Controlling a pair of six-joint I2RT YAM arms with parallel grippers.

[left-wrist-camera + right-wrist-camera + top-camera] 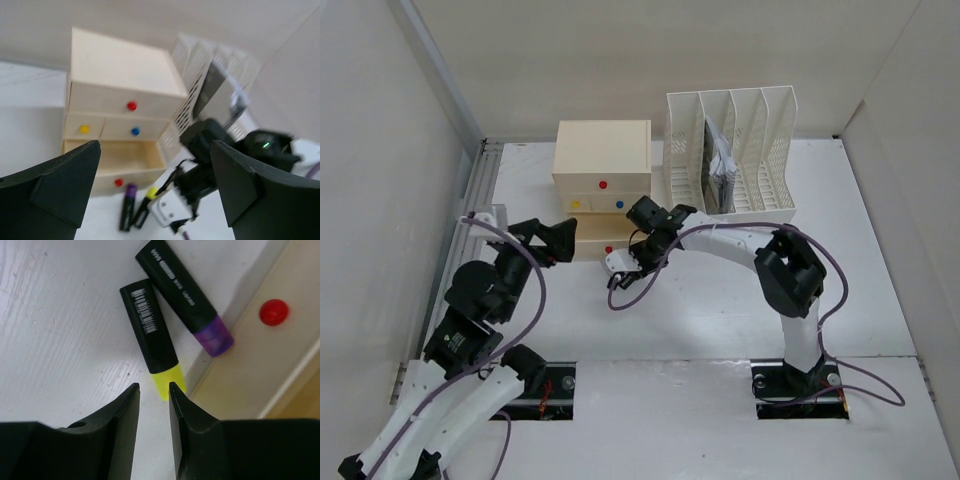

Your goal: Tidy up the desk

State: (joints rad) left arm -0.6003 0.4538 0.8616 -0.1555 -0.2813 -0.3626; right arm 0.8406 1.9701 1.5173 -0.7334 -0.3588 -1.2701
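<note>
The right fingers hung slightly parted, grasping nothing, over a yellow highlighter and a purple highlighter on the white counter, just beside the cream drawer box. The left fingers were spread wide and empty. Pale walls enclosed the counter.

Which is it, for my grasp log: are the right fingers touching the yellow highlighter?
Cannot tell: right wrist view shows the yellow highlighter with its cap between the fingers; contact or gap unclear.

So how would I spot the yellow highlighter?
Find the cream drawer box at the back of the desk; its bottom drawer stands open. Two black-bodied highlighters lie just in front. The yellow-tipped highlighter is yours; the other highlighter has a purple tip.
</note>
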